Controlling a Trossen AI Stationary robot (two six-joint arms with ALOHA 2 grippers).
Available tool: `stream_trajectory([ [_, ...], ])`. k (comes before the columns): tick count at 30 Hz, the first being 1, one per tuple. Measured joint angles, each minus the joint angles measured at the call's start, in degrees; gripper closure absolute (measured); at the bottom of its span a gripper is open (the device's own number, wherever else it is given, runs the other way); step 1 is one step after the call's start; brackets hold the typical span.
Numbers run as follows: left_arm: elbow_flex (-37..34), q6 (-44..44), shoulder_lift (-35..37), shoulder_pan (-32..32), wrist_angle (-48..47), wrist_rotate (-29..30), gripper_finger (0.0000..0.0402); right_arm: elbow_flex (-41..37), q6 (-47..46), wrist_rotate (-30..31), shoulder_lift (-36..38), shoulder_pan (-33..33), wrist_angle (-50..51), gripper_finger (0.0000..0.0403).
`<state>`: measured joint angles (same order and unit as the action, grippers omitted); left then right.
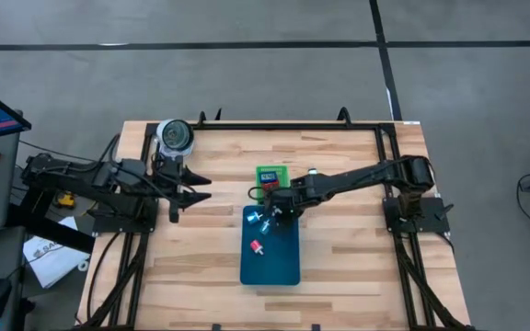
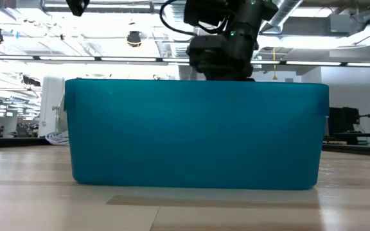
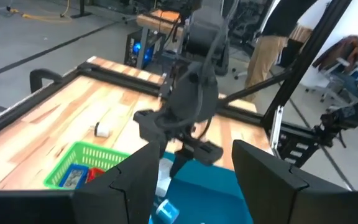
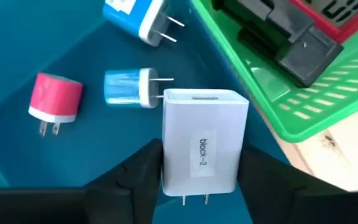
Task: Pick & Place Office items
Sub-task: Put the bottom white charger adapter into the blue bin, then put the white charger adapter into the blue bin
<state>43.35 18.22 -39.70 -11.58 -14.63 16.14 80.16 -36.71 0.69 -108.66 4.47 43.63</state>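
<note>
Currently right gripper (image 4: 194,168) clamps white charger (image 4: 204,140) (labelled block-2); three chargers in teal tray (image 4: 17,37); left gripper (image 3: 191,177) open.

The right arm reaches in from the table's right side, stretched long toward the middle — its right gripper (image 4: 194,163) points down, fingers (image 4: 138,171) closed on a white block. The left arm waits folded at the left edge, left gripper (image 1: 191,188) with fingers spread apart.
</note>
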Motion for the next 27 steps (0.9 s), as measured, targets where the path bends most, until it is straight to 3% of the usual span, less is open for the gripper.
stream_trajectory([
  [6,0.0,-1.4,-0.1,0.0,-2.5,1.0,0.0202,0.0,1.3,-0.9,0.0,-0.5,1.2,0.0161],
  [14,-2.4,-2.7,0.2,0.0,-0.2,4.9,0.0202,0.0,0.0,1.1,4.1,-0.9,3.1,0.0149],
  [21,-18.6,-1.2,4.5,1.3,17.2,4.6,0.0203,0.0,-3.7,9.8,14.3,-4.1,9.2,0.0148],
  [27,-30.8,1.1,16.5,4.8,17.5,2.7,0.0235,0.0,-3.4,11.3,19.0,-7.4,17.3,0.0148],
])
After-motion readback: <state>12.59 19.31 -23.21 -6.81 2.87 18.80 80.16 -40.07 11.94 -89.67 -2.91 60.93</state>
